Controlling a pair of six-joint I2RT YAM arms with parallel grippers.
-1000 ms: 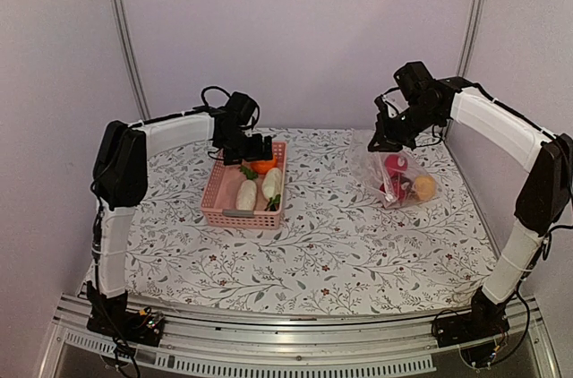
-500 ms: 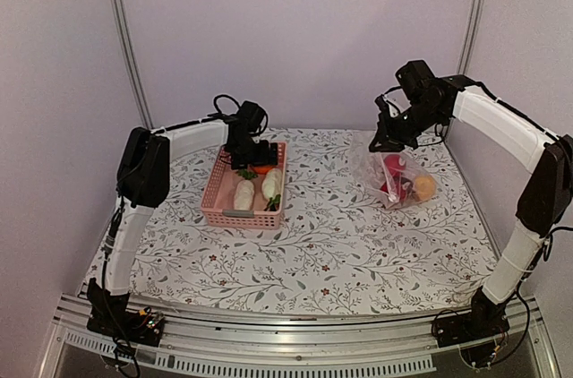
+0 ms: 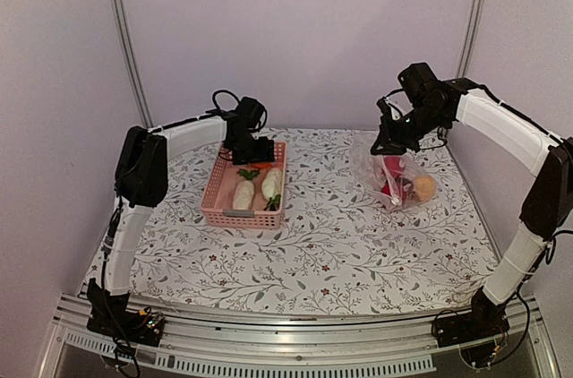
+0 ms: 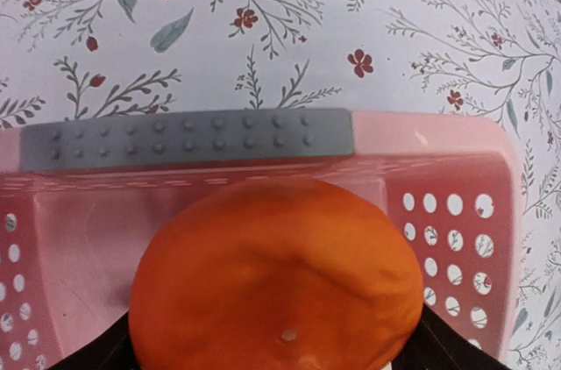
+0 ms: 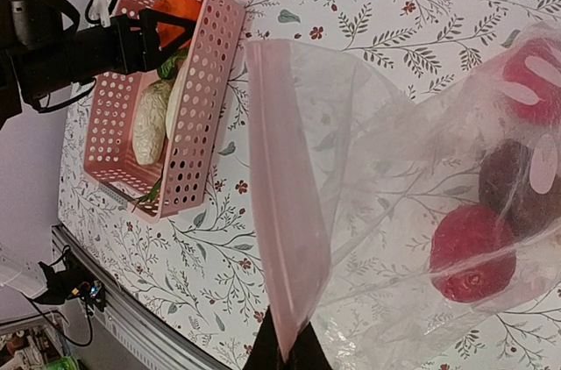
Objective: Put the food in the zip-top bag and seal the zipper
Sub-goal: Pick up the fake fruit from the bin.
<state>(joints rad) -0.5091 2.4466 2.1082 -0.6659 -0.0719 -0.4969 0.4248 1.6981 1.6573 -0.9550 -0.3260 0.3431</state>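
Note:
My left gripper (image 3: 257, 155) is shut on an orange round food piece (image 4: 279, 278) and holds it over the far end of the pink basket (image 3: 218, 201). Two white radishes (image 3: 243, 194) with green leaves lie in the basket. My right gripper (image 3: 383, 142) is shut on the pinkish zipper strip (image 5: 280, 238) of the clear zip-top bag (image 3: 401, 176) and holds its mouth up. The bag rests at the back right and holds red (image 5: 473, 252), dark purple (image 5: 508, 186) and yellow-orange (image 3: 423, 186) pieces.
The basket's grey handle (image 4: 188, 136) is at its near rim. The floral tablecloth (image 3: 331, 244) covers the table. Purple walls stand close behind, and the metal rail (image 3: 295, 329) runs along the near edge.
My left gripper has shifted a little to the right and back over the basket's far end with the orange piece. My right gripper has held the bag's mouth in nearly the same place.

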